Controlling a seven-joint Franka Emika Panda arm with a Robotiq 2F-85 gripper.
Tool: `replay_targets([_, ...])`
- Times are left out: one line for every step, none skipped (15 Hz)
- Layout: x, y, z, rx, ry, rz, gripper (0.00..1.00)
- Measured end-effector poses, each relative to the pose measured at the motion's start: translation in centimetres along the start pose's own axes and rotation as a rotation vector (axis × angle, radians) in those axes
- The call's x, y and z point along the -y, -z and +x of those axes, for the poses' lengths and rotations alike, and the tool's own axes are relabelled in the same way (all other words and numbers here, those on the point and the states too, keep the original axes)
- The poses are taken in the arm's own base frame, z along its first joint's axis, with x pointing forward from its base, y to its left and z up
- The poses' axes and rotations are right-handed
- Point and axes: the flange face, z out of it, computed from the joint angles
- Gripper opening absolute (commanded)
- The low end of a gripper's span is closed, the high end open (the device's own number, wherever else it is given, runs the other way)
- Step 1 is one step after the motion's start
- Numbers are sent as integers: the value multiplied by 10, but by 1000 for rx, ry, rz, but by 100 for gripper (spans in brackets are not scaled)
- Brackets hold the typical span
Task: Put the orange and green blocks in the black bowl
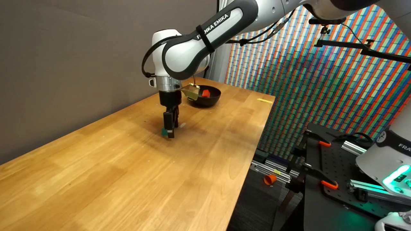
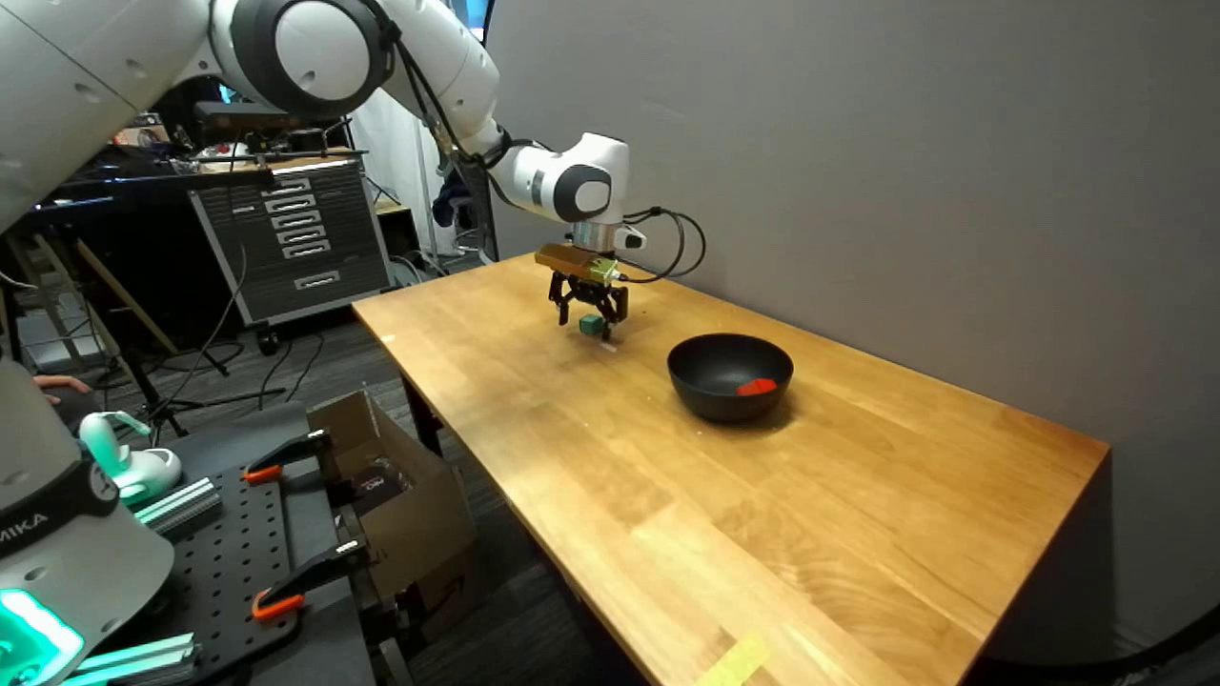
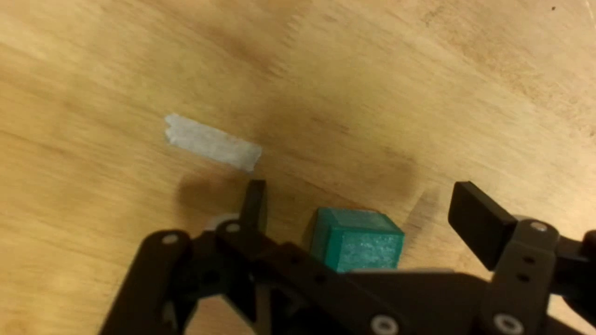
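Note:
The green block (image 3: 363, 239) sits on the wooden table (image 2: 858, 514). It also shows in both exterior views (image 1: 164, 132) (image 2: 591, 325). My gripper (image 3: 358, 200) is open and low over the table, with its fingers on either side of the green block. In the wrist view both fingers are apart from the block, and part of the gripper hides its near side. The black bowl (image 2: 691, 391) stands on the table apart from the gripper. A red-orange block (image 2: 757, 387) lies inside the bowl; it also shows in an exterior view (image 1: 205, 93).
A short piece of whitish tape (image 3: 212, 142) is stuck on the table beside the gripper. Yellow tape (image 2: 739, 662) marks the table near an edge. A grey wall (image 2: 905, 191) runs along the table's long side. An orange cup (image 1: 270, 179) lies on the floor.

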Motion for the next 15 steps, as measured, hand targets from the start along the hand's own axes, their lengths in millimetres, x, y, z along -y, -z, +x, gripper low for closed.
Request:
replay_targets([2, 0, 3, -3, 7, -5, 100])
replay_targets([3, 0, 5, -5, 14, -11, 75])
replay_targets([5, 0, 7, -7, 21, -18, 74])
replay_targets([6, 0, 9, -8, 29, -26, 66])
replay_targets([7, 1, 11, -9, 37, -37, 58])
replay_targets([7, 2, 13, -12, 42, -44, 50])
replay_targets([7, 3, 14, -14, 46, -50, 42])
replay_targets([7, 4, 15, -17, 49, -56, 35])
replay_targets([6, 4, 16, -19, 51, -60, 27])
replay_targets([4, 5, 17, -21, 51, -65, 20])
replay_targets([3, 7, 17, -24, 49, -68, 19])
replay_targets([0, 9, 18, -28, 44, -74, 20])
replay_targets([-7, 14, 18, -35, 34, -89, 19])
replay_targets([-17, 19, 18, -42, 17, -111, 20])
replay_targets([-32, 25, 16, -54, -10, -134, 20])
